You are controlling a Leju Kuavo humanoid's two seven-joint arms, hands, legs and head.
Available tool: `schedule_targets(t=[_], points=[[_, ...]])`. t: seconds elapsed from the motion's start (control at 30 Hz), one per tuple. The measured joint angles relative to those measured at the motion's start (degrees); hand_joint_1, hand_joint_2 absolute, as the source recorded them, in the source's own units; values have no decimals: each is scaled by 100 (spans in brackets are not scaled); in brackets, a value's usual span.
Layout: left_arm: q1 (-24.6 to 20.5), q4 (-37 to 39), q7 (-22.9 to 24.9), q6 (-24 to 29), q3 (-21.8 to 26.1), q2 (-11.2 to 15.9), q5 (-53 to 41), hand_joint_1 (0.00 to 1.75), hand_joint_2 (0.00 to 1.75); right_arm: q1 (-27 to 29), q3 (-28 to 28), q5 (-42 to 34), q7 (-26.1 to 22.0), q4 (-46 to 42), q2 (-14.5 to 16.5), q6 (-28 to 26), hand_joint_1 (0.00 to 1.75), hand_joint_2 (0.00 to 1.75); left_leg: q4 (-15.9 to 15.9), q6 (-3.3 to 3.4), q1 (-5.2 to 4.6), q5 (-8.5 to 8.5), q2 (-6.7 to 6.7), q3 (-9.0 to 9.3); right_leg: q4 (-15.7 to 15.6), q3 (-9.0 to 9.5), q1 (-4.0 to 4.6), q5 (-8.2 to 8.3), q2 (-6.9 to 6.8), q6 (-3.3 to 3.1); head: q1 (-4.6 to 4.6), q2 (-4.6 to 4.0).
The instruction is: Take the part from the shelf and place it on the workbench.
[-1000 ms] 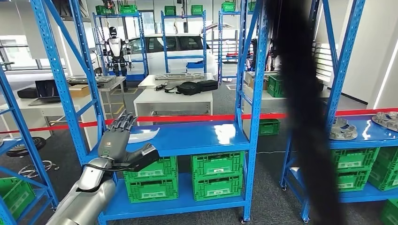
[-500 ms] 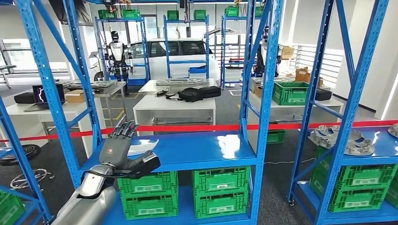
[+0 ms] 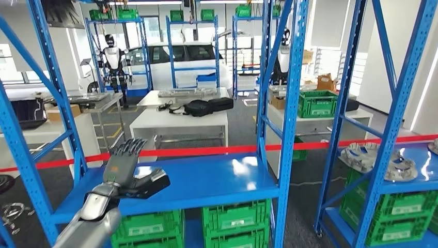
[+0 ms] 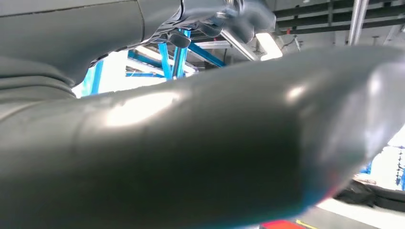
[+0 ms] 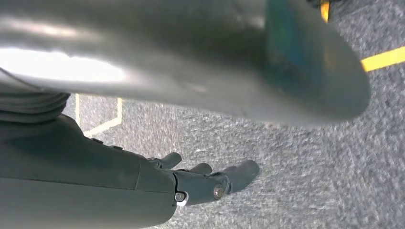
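Robot's left hand [image 3: 125,168], fingers spread and holding nothing, hovers over blue metal shelf [image 3: 206,178]; silver disc-shaped parts [image 3: 374,157] lie far right.

The left arm reaches up and forward, its left hand [image 3: 124,170] raised with dark fingers [image 3: 128,148] spread and empty, while the right hand [image 5: 157,183] hangs down, fingers loosely extended.

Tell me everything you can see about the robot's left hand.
The left hand is dark grey, on a silver arm, raised over the near edge of the blue shelf. Its dark fingers point up, spread apart; the thick thumb sticks out sideways. It appears to hold nothing, and whether it touches the shelf is unclear.
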Motion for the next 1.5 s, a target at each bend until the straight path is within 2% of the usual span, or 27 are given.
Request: schedule_targets(t=[0.07, 0.13, 0.17, 0.2, 0.27, 0.3, 0.33, 0.37, 0.43, 0.47, 0.53, 0.57, 0.63, 0.7, 0.73, 0.77, 0.8, 0.93, 1.0, 1.07, 1.1, 1.2, 1.27, 1.3, 1.4, 1.43, 1.5], points=[[-42, -39, -3, 9, -1, 4, 2, 0, 0, -18, 0, -1, -10, -1, -7, -3, 0, 0, -51, 76, 24, -132, -9, 205, 498, -220, 4, 278, -39, 46, 4, 1], [-54, -38, 5, -13, -2, 5, 8, 0, 0, -38, 1, 0, -15, -2, -11, -6, 0, 0, -92, 118, 32, -319, -16, 441, 1235, -735, 2, 340, -96, 66, 10, 2], [-48, -30, 15, -41, -2, 4, 11, 0, 0, -42, 2, -1, -15, -2, -11, -7, 0, 0, -97, 131, 33, -428, -16, 558, 1490, -1006, 1, 167, -113, 75, 14, 2], [-40, -20, 32, -77, -2, 4, 13, 0, 0, -40, 2, -3, -14, -2, -11, -9, 0, 0, -98, 134, 31, -541, -23, 683, 1609, -1240, 1, -120, -116, 83, 17, 2], [-32, 4, 94, -181, -2, 5, 11, 0, 0, -26, 2, -9, -13, -1, -11, -16, 0, 0, -98, 134, 27, -783, -41, 975, 1487, -1584, 0, -666, -116, 99, 23, 2], [-33, 20, 152, -266, -2, 9, 6, 0, 0, -15, 2, -13, -12, -1, -11, -21, 0, 0, -98, 125, 25, -913, -46, 1140, 1275, -1693, 0, -704, -116, 101, 25, 2], [-30, 41, 220, -376, -3, 14, -2, 0, 0, -1, 2, -15, -12, 1, -11, -24, 0, 0, -100, 113, 24, -1045, -47, 1281, 982, -1764, -1, -444, -116, 91, 29, 2], [-27, 81, 297, -498, -7, 34, -9, 0, 0, 24, 2, -17, -12, 9, -11, -26, 0, 0, -95, 98, 19, -1171, -46, 1403, 639, -1815, 3, 155, -119, 75, 30, 0], [-13, 155, 429, -738, -25, 83, -19, 0, 0, 31, 2, -17, -5, 28, -12, -23, 0, 0, -116, 44, 17, -1388, -75, 1572, 183, -1805, 34, 1169, -133, 14, 29, -3], [-2, 177, 475, -822, -34, 130, -19, 0, 0, 28, 2, -17, -2, 37, -12, -20, 0, 0, -104, 4, 21, -1429, -87, 1656, 74, -1758, 56, 1402, -134, -24, 23, -2], [12, 168, 519, -906, -43, 225, -18, 0, 0, 6, 2, -16, 2, 36, -12, -13, 0, 0, 63, -73, 43, -1364, -87, 1709, 2, -1574, 74, 1301, -116, -109, 25, 2], [11, 165, 525, -916, -44, 282, -15, 0, 0, 3, 2, -15, 0, 35, -17, -10, 0, 0, 298, -110, 49, -1273, -73, 1639, -38, -1464, 61, 1257, -111, -154, 22, 2], [2, 172, 559, -953, -44, 366, -2, 0, 0, -12, -1, -14, 5, 34, -33, -12, 0, 0, 954, -161, 71, -1268, -36, 1210, -69, -1268, 35, 1129, -115, -210, 15, 2], [59, 196, 646, -1018, -44, 447, 62, 0, 0, -22, -2, -14, 27, 35, -45, -16, 0, 0, 1510, -211, 97, -1593, -7, 688, -71, -1106, 17, 979, -120, -226, 10, 2], [127, 210, 691, -1045, -44, 512, 119, 0, 0, -21, -2, -13, 44, 35, -46, -18, 0, 0, 1620, -237, 113, -1774, 2, 493, -71, -1017, 8, 906, -112, -222, 8, 2], [207, 227, 712, -1055, -43, 595, 189, 0, 0, -15, -3, -11, 59, 35, -46, -17, 0, 0, 1587, -256, 126, -1860, 8, 377, -71, -923, -2, 833, -100, -218, 6, 1], [287, 243, 716, -1055, -39, 679, 258, 0, 0, -4, -3, -9, 67, 35, -46, -16, 0, 0, 1405, -267, 136, -1801, 13, 331, -71, -828, -10, 760, -87, -209, 3, 1], [576, 320, 673, -1060, 98, 1031, 611, 0, 0, 8, -7, -1, 85, 35, -48, -15, 0, 0, 123, -211, 131, -749, 106, 517, -62, -539, 5, 463, -58, -115, -5, 1], [712, 346, 674, -1070, 175, 1135, 698, 0, 0, 10, -11, 2, 95, 35, -53, -16, 0, 0, -5, -144, 127, -617, 113, 584, 3, -475, 33, 403, -56, -38, -5, 1], [797, 355, 711, -1096, 212, 1190, 729, 0, 0, 8, -15, 2, 98, 34, -63, -16, 0, 0, -15, -61, 149, -546, 74, 660, 212, -513, 41, 417, -83, 12, 3, 1], [823, 361, 748, -1122, 237, 1214, 758, 0, 0, 0, -18, 2, 100, 33, -67, -16, 0, 0, -6, -25, 155, -555, 62, 694, 415, -628, 41, 386, -102, 30, 7, 1], [1002, 392, 888, -1274, 412, 1302, 987, 0, 0, -27, -27, 2, 135, 33, -66, 2, 0, 0, -1, 42, 140, -657, 32, 767, 1328, -1266, 33, -26, -144, 87, 21, 2], [1206, 430, 968, -1357, 555, 1369, 1120, 0, 0, -26, -41, 2, 160, 34, -60, 16, 0, 0, 9, 51, 114, -753, 25, 839, 1570, -1601, 36, -210, -149, 86, 27, 1], [1295, 449, 1000, -1385, 620, 1402, 1158, 0, 0, -20, -52, 2, 166, 34, -60, 17, 0, 0, 19, 51, 100, -808, 23, 890, 1437, -1652, 43, -106, -149, 66, 30, 1], [1435, 498, 1045, -1452, 777, 1466, 1200, 0, 0, -1, -78, -2, 167, 34, -78, 17, 0, 0, 47, 33, 72, -969, 21, 1044, 469, -1514, 98, 758, -151, -73, 33, 1], [1452, 514, 1048, -1480, 816, 1472, 1200, 0, 0, -5, -85, -7, 168, 34, -85, 17, 0, 0, 45, 12, 71, -1002, 15, 1066, 251, -1472, 117, 936, -152, -113, 33, 1], [1502, 538, 1037, -1537, 873, 1474, 1203, 0, 0, -14, -100, -24, 170, 35, -91, 14, 0, 0, 41, -41, 74, -1018, -2, 1084, 114, -1445, 139, 1029, -155, -137, 28, 1]])
